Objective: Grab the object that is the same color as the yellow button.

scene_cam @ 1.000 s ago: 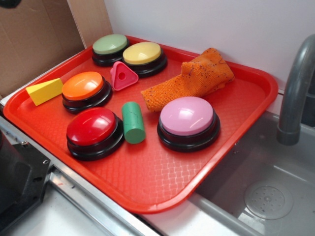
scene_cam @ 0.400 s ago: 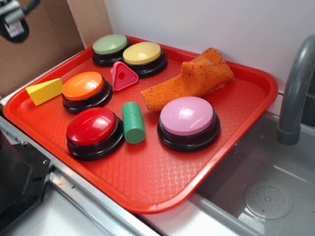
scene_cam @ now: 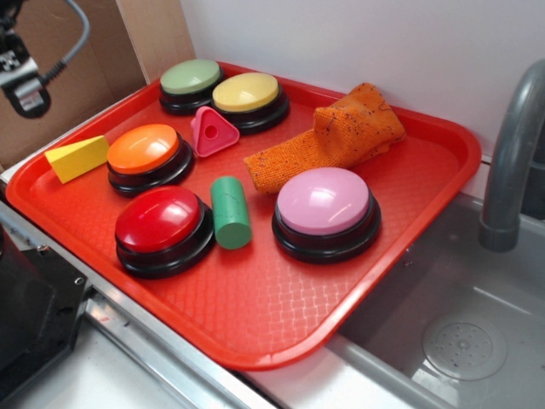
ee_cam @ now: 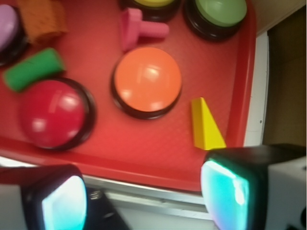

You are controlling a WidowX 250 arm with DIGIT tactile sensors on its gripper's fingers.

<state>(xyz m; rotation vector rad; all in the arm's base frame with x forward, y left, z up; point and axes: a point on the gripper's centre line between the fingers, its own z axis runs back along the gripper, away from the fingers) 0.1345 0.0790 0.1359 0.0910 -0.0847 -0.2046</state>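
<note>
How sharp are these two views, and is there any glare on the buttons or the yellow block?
Exterior view: sharp, evenly lit, soft highlights on the red button and pink button. Wrist view: softly blurred throughout, the gripper pads very out of focus and glowing teal-white; small glare spots on the orange button; yellow block shows none.

Wrist view is soft, blurred overall. Top edge cuts off most of the yellow button [ee_cam: 152,3] and part of the green button [ee_cam: 219,13]; left edge crops the pink button [ee_cam: 6,28]. In exterior view, arm [scene_cam: 19,60] is mostly out of frame, top-left; faucet [scene_cam: 513,162] cut by right edge.
</note>
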